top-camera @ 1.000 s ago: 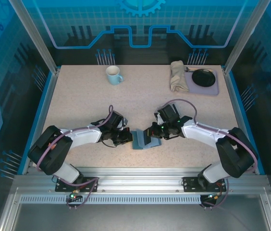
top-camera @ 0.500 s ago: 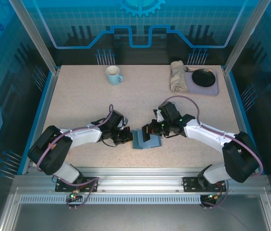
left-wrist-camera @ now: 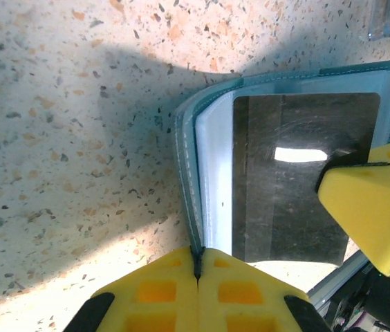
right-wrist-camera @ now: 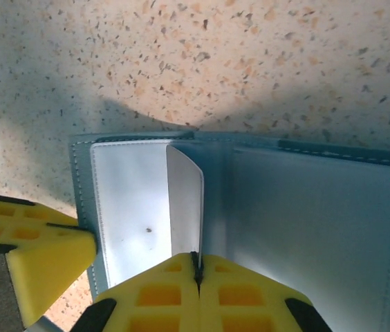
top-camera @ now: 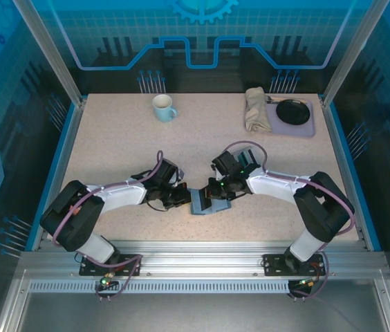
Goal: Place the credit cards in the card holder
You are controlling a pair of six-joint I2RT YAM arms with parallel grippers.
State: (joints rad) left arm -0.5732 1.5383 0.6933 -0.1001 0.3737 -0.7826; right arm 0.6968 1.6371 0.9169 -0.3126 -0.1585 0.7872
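Note:
The card holder (top-camera: 202, 207) is a blue-teal folding wallet lying open near the table's front middle. My left gripper (top-camera: 187, 198) is shut on the edge of its left cover (left-wrist-camera: 187, 180), fingertips meeting at the gripper (left-wrist-camera: 198, 266). My right gripper (top-camera: 213, 195) is shut on one credit card (right-wrist-camera: 185, 200). The card stands on edge over the wallet's pale inner panel (right-wrist-camera: 129, 207), near the fold. From the left wrist the same card (left-wrist-camera: 292, 187) shows a dark glossy face, with a right finger (left-wrist-camera: 371, 207) on it. More cards are in view, in a clear case behind the right gripper.
At the back of the table stand a pale mug (top-camera: 162, 108), a folded beige cloth (top-camera: 255, 109) and a purple tray (top-camera: 308, 126) holding a black dish. The speckled tabletop (top-camera: 112, 152) lies bare around the wallet and the clear card case.
My right gripper has carried the card leftwards over the open wallet, toward its left half. The left gripper has stayed shut on the cover.

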